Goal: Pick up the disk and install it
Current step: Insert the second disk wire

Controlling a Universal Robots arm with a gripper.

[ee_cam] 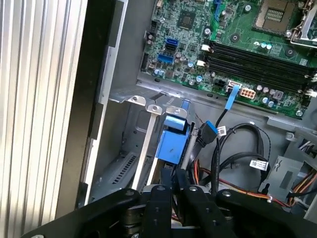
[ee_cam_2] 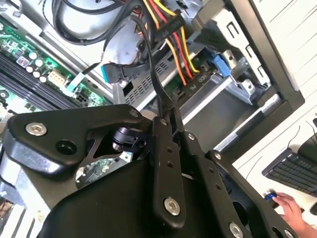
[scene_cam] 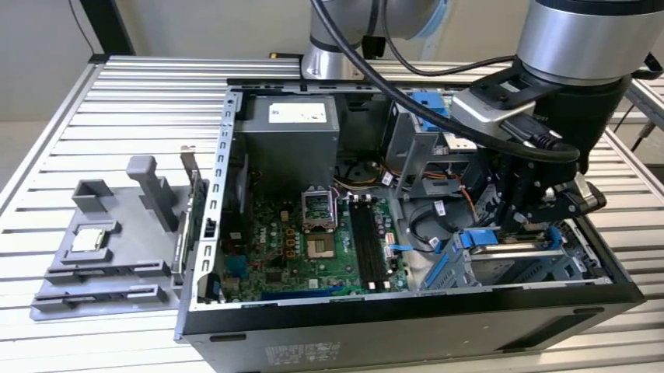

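Scanning from the exterior view's left, you see a grey fixture tray on the slatted counter just beside the open computer case. Its motherboard lies exposed with room above. At the right the tool is closed on the disk, standing on edge in the drive cage, long axis running level across the bay.

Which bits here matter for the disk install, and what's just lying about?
Job: disk, held edge-on; gripper shut on it; drive cage in the computer case.
Lying about: grey tray with small chip; circuit board; keyboard.
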